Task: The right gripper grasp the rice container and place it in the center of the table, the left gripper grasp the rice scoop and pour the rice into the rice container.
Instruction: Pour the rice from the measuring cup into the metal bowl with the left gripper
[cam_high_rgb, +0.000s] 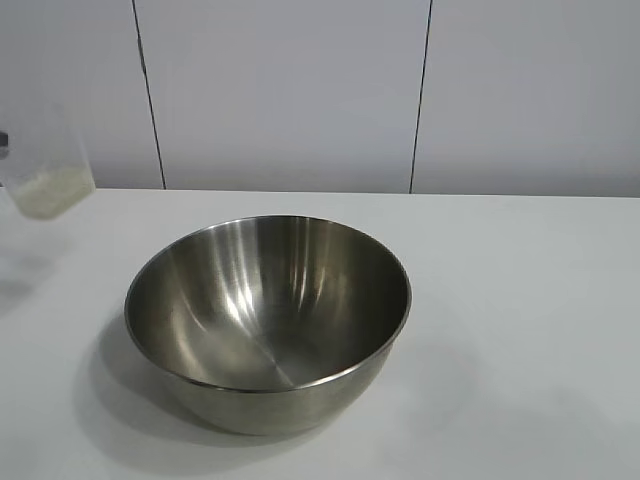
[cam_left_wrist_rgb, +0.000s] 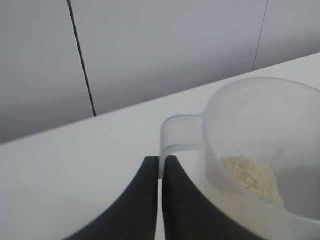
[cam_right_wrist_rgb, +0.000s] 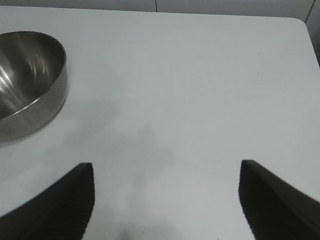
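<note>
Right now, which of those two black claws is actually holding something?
The left pincer: its fingers are pinched shut on the handle of the rice scoop. The right pincer gapes wide over the bare table.

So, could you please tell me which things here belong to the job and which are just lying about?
Job: bowl; scoop with rice, held by left hand; right hand, open over table.
Lying about: nothing; only the wall behind.
</note>
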